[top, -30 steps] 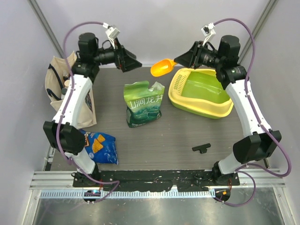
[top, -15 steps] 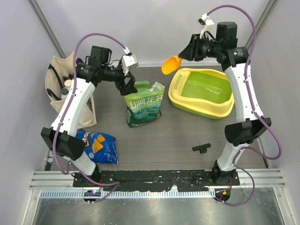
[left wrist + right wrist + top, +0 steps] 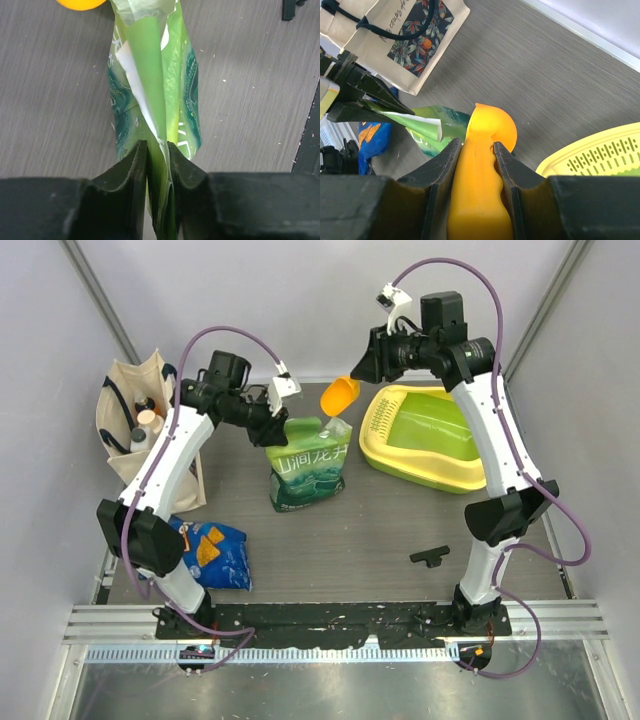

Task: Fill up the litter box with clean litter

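Orange scoop [image 3: 487, 125] was clamped between the narrowly parted fingers of the right end effector [image 3: 476, 145], near the top of the green pouch [image 3: 305, 475]. The left end effector [image 3: 157, 150] pinched the pouch's upper edge, nearly closed. The litter box [image 3: 420, 472] lay on the worktop [image 3: 380, 520], far right, just beside the pouch.

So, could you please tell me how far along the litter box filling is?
Done: the right end effector grips the orange scoop and the left end effector pinches the open top of the green pouch. In hand: the scoop hangs near the pouch mouth. Left: all scooping; the litter box shows no litter.
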